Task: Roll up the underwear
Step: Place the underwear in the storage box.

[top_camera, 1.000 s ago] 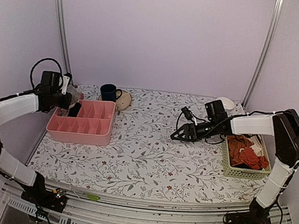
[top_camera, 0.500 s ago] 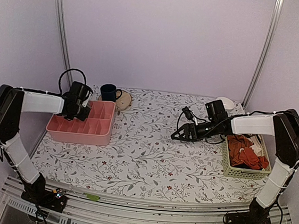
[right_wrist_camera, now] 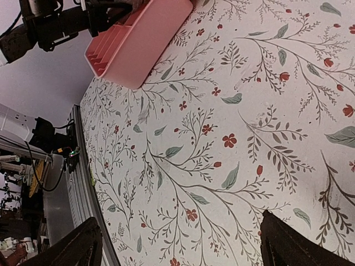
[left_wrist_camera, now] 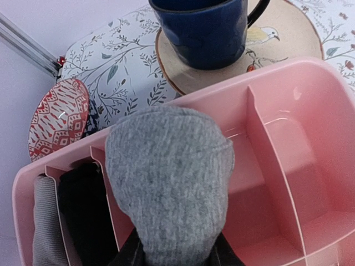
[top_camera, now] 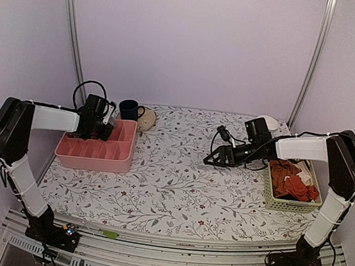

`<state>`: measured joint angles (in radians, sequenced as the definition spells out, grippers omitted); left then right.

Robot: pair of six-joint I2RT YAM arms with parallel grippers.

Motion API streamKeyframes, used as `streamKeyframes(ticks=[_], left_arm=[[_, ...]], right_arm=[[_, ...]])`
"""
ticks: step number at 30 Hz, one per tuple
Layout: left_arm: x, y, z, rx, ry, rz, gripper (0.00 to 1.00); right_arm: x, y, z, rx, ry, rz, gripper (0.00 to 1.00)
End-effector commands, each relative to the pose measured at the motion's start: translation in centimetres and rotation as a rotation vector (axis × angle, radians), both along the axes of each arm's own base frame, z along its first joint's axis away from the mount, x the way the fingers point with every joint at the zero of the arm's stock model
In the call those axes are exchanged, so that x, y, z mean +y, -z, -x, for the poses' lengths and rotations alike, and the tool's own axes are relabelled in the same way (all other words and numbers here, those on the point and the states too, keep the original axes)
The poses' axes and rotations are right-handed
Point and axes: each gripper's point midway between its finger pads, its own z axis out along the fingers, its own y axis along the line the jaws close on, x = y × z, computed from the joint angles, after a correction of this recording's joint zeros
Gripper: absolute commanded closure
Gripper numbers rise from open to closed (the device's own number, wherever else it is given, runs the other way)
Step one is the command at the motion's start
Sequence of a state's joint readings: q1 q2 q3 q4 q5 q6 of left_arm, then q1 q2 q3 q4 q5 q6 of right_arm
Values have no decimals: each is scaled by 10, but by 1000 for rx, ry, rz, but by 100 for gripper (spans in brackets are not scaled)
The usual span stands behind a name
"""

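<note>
- Since the earlier frames, the left arm has been moved a little to the right and lowered; the left gripper [top_camera: 98, 131] is now placed over the far-left end of the pink organiser [top_camera: 92, 156]. The right gripper [top_camera: 215, 157] is seen almost unmoved.
- Just behind the organiser a blue mug [left_wrist_camera: 202, 33] is noted, set on a beige round piece with a bird print [left_wrist_camera: 277, 39]. A red patterned disc [left_wrist_camera: 58, 119] is seen at the organiser's left corner.
- Nothing is seen between the roll and the compartments below it.
- Two left-end slots are filled: a dark garment [left_wrist_camera: 83, 210] and a grey garment [left_wrist_camera: 44, 221]. The wider compartments to the right are seen bare.
- At the table's right side, a pale green basket [top_camera: 284, 204] is filled with orange-red garments [top_camera: 293, 183].
- The underwear [left_wrist_camera: 169, 188] is rolled into a rounded, heathered grey bundle, clamped at its base by the left pincer and held above the organiser; contact with the tray cannot be told.
- The right pincer's fingers [right_wrist_camera: 288, 244] are spread wide above the floral tablecloth [right_wrist_camera: 222, 138], nothing held.
</note>
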<state>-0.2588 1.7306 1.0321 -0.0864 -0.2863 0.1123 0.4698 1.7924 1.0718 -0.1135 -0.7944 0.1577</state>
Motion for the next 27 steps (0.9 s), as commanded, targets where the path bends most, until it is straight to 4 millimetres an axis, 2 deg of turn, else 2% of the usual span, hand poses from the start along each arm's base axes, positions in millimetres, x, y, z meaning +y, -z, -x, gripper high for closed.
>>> streamKeyframes(ticks=[1, 10, 12, 18, 23, 27], left_arm=[[-2, 6, -9, 9, -3, 134, 100], [12, 34, 1, 121, -48, 258, 100], [18, 35, 5, 132, -79, 278, 100], [33, 22, 15, 90, -177, 314, 100], [51, 25, 14, 92, -302, 270, 100], [64, 4, 9, 7, -374, 253, 100]], right_arm=[[-6, -8, 2, -13, 10, 3, 1], [-6, -7, 3, -13, 8, 10, 1], [-7, -7, 3, -13, 10, 11, 1], [-6, -5, 3, -13, 9, 9, 1], [-4, -5, 1, -13, 7, 3, 1], [-4, -6, 0, -15, 5, 1, 1]])
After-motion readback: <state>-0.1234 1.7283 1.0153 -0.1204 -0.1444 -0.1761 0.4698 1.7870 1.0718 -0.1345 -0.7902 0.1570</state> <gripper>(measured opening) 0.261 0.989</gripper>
